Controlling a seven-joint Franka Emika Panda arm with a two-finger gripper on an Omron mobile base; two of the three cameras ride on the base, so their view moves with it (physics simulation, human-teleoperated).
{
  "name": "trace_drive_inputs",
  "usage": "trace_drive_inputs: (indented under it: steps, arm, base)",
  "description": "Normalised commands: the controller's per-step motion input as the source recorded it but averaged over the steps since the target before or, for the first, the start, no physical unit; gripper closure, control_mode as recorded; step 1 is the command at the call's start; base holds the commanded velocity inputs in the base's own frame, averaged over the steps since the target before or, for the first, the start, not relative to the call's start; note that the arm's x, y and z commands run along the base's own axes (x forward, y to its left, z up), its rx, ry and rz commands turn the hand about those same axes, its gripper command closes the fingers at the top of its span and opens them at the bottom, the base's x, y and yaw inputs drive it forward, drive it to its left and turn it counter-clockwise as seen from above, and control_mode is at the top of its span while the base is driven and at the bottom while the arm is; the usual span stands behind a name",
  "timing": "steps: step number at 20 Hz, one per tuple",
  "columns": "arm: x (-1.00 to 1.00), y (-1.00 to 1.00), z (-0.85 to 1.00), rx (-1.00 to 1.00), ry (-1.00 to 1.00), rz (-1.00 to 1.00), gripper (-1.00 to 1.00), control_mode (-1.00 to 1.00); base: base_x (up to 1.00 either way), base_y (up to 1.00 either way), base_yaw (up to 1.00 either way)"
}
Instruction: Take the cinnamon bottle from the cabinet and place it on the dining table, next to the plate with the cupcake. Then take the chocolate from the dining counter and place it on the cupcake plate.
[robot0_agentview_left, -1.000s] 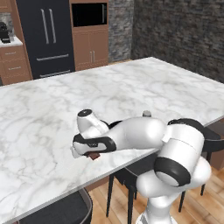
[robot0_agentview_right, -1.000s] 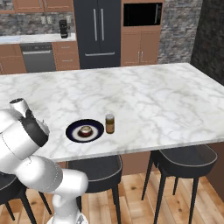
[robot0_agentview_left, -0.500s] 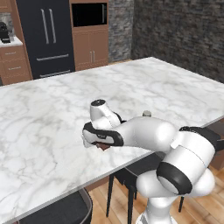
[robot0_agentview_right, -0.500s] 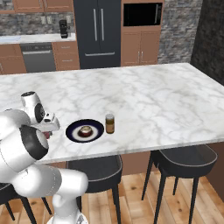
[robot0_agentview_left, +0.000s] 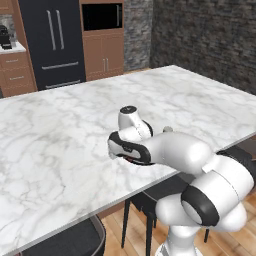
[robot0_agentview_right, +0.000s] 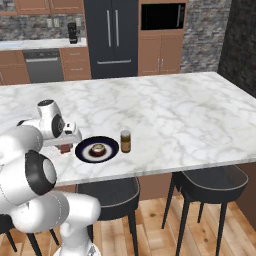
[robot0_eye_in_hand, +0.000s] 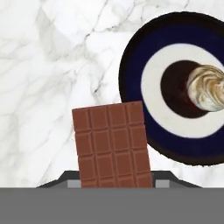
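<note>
Hand view: the chocolate (robot0_eye_in_hand: 112, 145) — a reddish-brown bar scored into small squares — sits clamped in the hand (robot0_eye_in_hand: 114, 183), above the white marble worktop (robot0_eye_in_hand: 52, 65), just beside the navy plate (robot0_eye_in_hand: 144, 52).

A rendered home kitchen: a black double-door fridge (robot0_agentview_right: 111, 37) stands at upper centre of the right base view, a built-in microwave (robot0_agentview_right: 161, 16) in reddish wood cabinets (robot0_agentview_right: 162, 57) beside it, a stone wall (robot0_agentview_left: 207, 42) at right, dark stools (robot0_agentview_right: 209, 185) tucked under a marble bench (robot0_agentview_right: 190, 115).
</note>
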Motion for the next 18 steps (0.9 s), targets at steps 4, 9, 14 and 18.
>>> trace_drive_inputs:
  steps: [4,9,14,18]
  arm:
    - [0.54,-0.29,0.03,0.05,0.05,0.0,1.0,-1.0]
    - [0.39,-0.13,-0.01,0.07,0.09,0.0,1.0,-1.0]
    - [0.25,0.0,-0.04,-0.01,0.01,-0.02,1.0,-1.0]
    - [0.11,0.0,-0.21,-0.04,0.0,-0.06,1.0,-1.0]
  base:
    - [0.0,0.0,0.0]
    - [0.0,0.0,0.0]
    - [0.0,0.0,0.0]
    - [0.0,0.0,0.0]
